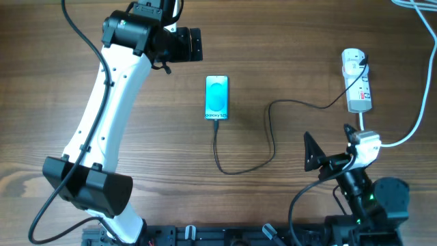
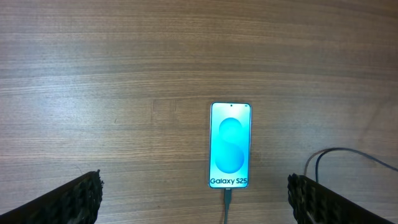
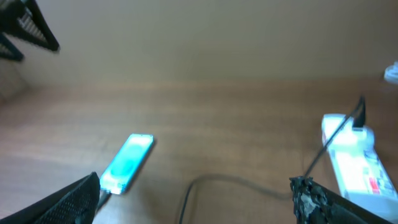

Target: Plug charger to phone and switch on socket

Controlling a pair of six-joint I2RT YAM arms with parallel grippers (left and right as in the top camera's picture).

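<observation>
The phone (image 2: 230, 144) lies flat mid-desk (image 1: 287, 41), screen up and lit cyan, and the charger (image 1: 270, 130) meets its bottom edge. In the left wrist view the cable runs straight into the port, so the plugging step looks done, though the connector itself is too small to confirm as fully seated. From there the cable loops toward the robot, climbs back and runs right to the socket (image 1: 356, 82), which sits near the desk's far right edge, its thick white cord (image 1: 416, 116) curving off to the side. What seems left is the switch. The socket's red markings show in the right wrist view, but whether it is on cannot be told. The left jaws are spread wide and hold nothing, hovering on the far side of the phone with the phone framed between them. The right jaws are also wide open and empty, raised near the robot's side of the socket, and this arm looks better placed for the press.
</observation>
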